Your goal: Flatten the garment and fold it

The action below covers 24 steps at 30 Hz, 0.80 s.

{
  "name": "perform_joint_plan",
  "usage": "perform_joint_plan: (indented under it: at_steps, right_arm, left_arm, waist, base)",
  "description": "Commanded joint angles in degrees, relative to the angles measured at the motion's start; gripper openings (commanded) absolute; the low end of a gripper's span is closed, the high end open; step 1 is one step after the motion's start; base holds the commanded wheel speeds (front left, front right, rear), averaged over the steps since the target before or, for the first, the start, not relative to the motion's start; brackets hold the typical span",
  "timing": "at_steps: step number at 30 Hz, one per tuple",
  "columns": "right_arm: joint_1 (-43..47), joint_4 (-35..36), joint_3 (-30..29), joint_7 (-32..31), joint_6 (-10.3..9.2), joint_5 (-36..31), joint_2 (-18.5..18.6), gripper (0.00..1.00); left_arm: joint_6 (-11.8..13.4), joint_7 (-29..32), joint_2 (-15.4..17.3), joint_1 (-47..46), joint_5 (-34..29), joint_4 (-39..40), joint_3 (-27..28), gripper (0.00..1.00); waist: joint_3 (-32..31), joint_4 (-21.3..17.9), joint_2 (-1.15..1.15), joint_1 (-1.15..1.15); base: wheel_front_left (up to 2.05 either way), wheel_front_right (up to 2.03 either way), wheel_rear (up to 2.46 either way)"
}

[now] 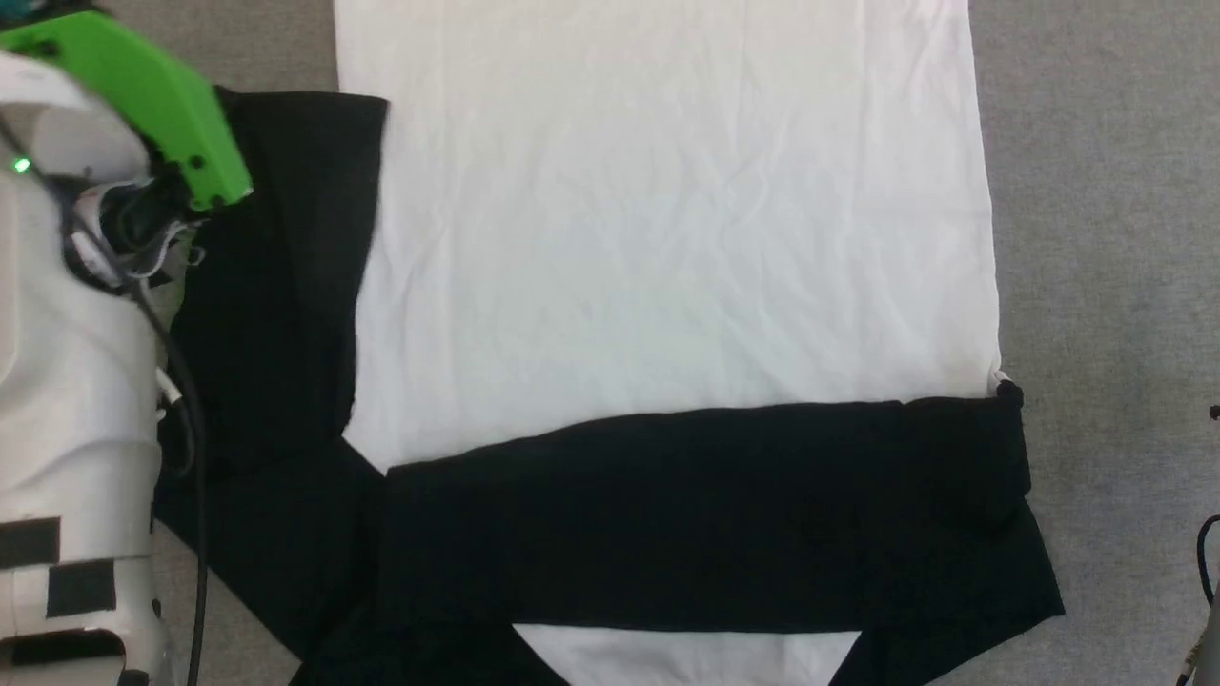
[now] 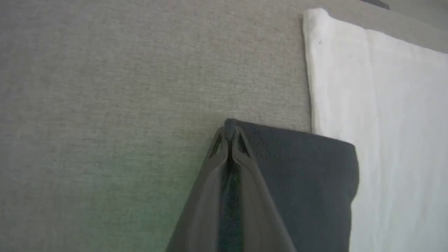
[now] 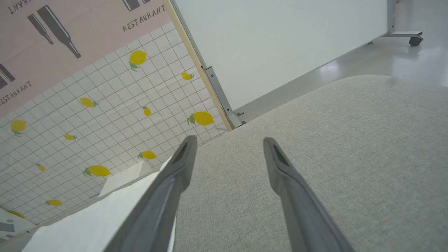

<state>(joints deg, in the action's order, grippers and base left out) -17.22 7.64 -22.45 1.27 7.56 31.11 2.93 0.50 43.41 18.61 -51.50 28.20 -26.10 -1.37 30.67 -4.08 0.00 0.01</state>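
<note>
At the far left of the head view, the robot's white left forearm with its bright green housing (image 1: 152, 95) hangs over the left edge of the grey fabric-covered desk (image 1: 1106, 191). In the left wrist view the left tool (image 2: 230, 134) has its two dark fingers pressed together at the tips, pinching the far corner of a black sleeve (image 2: 301, 175), with dark cloth showing between the fingers lower down. This sleeve lies flat along the left side of the white long-sleeved garment with black sleeves (image 1: 667, 238), its cuff end just beside the white body's left edge. The garment is spread flat on the desk, and its white body, faintly creased, covers the middle of the head view and runs to the far edge. Across its near part the other black sleeve (image 1: 705, 514) is folded over the body, running from the left shoulder to the right edge. A small white triangle of cloth (image 1: 686, 657) shows below it at the near edge. On the right, the right wrist view shows the right tool (image 3: 227, 143) with its fingers spread wide and holding nothing above bare grey desk, the garment's white edge to its lower left. Beyond stand a lemon-printed tiled wall panel (image 3: 105, 115) and a plain white partition (image 3: 280, 42).
</note>
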Motion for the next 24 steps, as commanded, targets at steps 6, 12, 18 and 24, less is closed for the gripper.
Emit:
perform_joint_plan:
  at_steps: [6, 12, 18, 24]
  right_arm:
    - [0.18, -0.86, -0.3, -0.31, -0.08, -0.98, -0.05, 1.0]
    - [1.54, -1.84, -0.5, -0.82, -0.08, -1.13, -0.05, 1.0]
    - [2.85, -2.86, -0.53, -1.2, -0.08, -0.96, -0.05, 1.0]
    - [4.29, -3.61, -0.66, -1.46, -0.08, -0.72, -0.05, 1.0]
  left_arm:
    - [4.51, -8.36, 0.72, 4.17, 3.12, 0.74, 7.76, 0.0]
    - [7.38, -15.58, 2.05, 10.64, 5.07, 1.92, 15.03, 0.0]
    - [8.34, -21.11, 3.71, 16.77, 6.26, 3.06, 20.81, 0.0]
    - [8.15, -24.23, 4.49, 20.65, 6.72, 5.12, 23.52, 0.0]
  waist:
    - [-4.94, 3.6, 0.0, -0.01]
    - [-9.73, 6.59, 0.0, -0.01]
    - [-14.13, 8.46, 0.0, -0.01]
    - [-17.24, 9.86, 0.0, -0.01]
  base:
    - [0.0, 0.0, 0.0]
    - [0.0, 0.0, 0.0]
    - [0.0, 0.0, 0.0]
    - [0.0, 0.0, 0.0]
